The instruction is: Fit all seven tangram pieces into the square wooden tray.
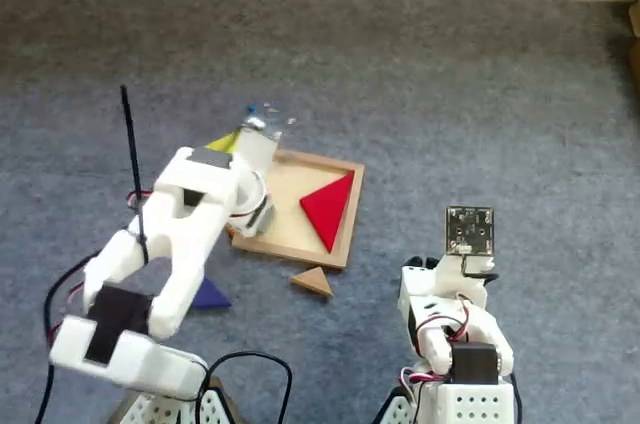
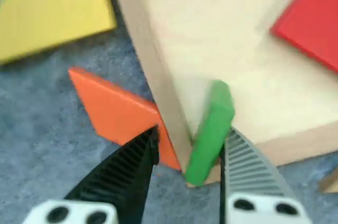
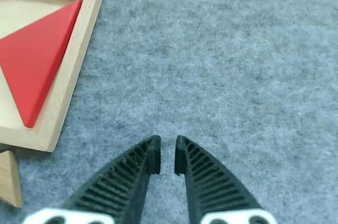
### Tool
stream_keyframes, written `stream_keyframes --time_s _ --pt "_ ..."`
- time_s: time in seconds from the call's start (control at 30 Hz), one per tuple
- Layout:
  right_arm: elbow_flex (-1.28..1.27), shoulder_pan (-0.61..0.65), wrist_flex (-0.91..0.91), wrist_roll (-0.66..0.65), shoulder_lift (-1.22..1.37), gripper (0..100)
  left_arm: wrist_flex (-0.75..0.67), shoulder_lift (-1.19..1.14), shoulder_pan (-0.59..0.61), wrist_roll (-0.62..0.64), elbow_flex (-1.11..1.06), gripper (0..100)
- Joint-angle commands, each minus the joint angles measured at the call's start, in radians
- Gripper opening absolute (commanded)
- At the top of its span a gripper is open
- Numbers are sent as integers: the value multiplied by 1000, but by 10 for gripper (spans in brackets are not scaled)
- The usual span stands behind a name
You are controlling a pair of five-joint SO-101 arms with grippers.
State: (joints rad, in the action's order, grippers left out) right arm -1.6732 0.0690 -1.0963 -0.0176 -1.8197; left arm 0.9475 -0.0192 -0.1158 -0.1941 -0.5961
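Four strays, orange, yellow, blue and plain wooden pieces, lay outside tray; green piece stood tilted in half-open left gripper; right gripper nearly closed, empty.

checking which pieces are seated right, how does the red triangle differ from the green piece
Pose: the red triangle lies flat on the floor of the tray; the green piece stands on edge, tilted, by the tray wall near a corner.
Grip: the red triangle is free of any gripper; the green piece sits between the open fingers of the left gripper.
Shared: both are plain-coloured pieces at the tray.
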Motion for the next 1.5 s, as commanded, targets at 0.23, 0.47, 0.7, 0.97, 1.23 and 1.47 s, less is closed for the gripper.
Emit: stream_keyframes --time_s 0.23,0.47,0.7,0.97,1.23,1.47 --pt "-91 -12 1 -11 -13 66 -5 8 -142 40 48 193" --pt "-91 -12 1 -11 -13 66 189 24 -262 109 226 196" --pt "-91 -13 1 -11 -13 66 270 24 -278 144 331 196" --pt "-91 -13 1 -11 -13 66 345 24 -145 69 372 193" --pt "-91 -13 1 -11 -13 66 282 12 -28 -95 303 195" --pt "-91 -13 1 -11 -13 66 64 12 -33 -176 119 196"
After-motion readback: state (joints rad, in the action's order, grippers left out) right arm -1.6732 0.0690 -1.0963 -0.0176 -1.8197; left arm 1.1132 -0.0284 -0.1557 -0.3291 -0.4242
